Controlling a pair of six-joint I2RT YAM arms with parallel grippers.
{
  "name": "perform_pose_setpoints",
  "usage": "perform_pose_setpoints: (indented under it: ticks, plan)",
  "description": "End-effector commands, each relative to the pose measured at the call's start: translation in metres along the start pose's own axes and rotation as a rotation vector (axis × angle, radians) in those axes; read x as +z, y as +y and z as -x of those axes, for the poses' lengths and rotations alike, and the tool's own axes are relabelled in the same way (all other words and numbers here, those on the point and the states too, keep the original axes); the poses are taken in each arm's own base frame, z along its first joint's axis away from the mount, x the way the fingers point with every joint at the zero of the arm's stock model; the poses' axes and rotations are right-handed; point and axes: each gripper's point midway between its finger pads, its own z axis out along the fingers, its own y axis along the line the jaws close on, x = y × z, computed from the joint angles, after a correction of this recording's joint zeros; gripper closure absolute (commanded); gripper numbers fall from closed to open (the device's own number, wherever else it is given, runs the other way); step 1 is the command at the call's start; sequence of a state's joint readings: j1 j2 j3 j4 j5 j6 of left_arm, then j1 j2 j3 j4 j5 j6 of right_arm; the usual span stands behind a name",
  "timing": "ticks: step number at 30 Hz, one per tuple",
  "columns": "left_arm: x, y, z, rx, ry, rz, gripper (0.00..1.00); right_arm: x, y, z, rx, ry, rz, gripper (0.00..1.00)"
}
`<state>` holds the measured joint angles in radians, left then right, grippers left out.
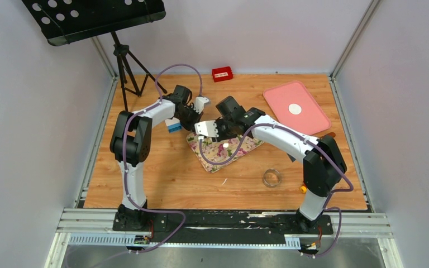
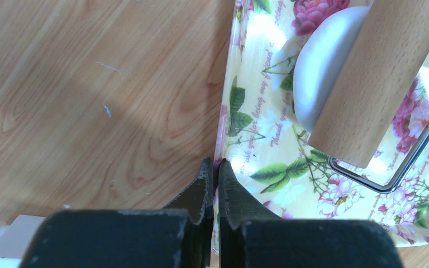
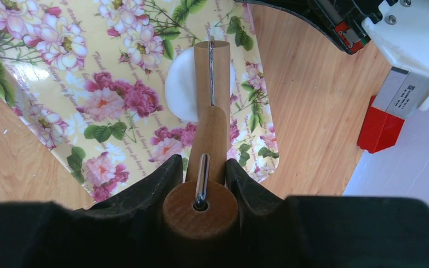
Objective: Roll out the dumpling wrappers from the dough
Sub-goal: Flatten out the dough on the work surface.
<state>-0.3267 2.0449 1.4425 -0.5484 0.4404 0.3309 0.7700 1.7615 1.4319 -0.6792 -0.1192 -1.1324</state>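
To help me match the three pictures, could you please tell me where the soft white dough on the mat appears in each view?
Top external: soft white dough, centre, on the flowered yellow mat.
Left wrist: upper right, under the wooden roller.
Right wrist: upper centre, beneath the roller.
Shared landmark: the flowered mat.

Wooden table bearing 1 floral mat near its centre. Around it, well apart, lie 1 pink tray, 1 metal ring and 1 red box.

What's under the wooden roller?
White dough, lying on the flowery mat. Its sides peek out, but its middle is hidden by the wooden roller.
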Motion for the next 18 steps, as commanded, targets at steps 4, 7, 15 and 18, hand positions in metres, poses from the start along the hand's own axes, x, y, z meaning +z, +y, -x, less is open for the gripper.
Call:
perform_pose_setpoints:
  ticks: [4,7,15,18]
  plan:
    - [0.005,0.007,0.000,-0.021,0.013,0.023,1.00,0.006,0.087,-0.017,0.076,0.053,0.289,1.00]
    - [0.006,0.007,0.000,-0.022,0.015,0.022,1.00,0.004,0.093,-0.017,0.079,0.054,0.305,1.00]
    - [0.005,0.007,0.000,-0.024,0.016,0.024,1.00,-0.004,0.104,-0.016,0.071,0.039,0.316,1.00]
    - [0.005,0.007,-0.001,-0.027,0.017,0.024,1.00,-0.005,0.106,-0.015,0.067,0.027,0.312,1.00]
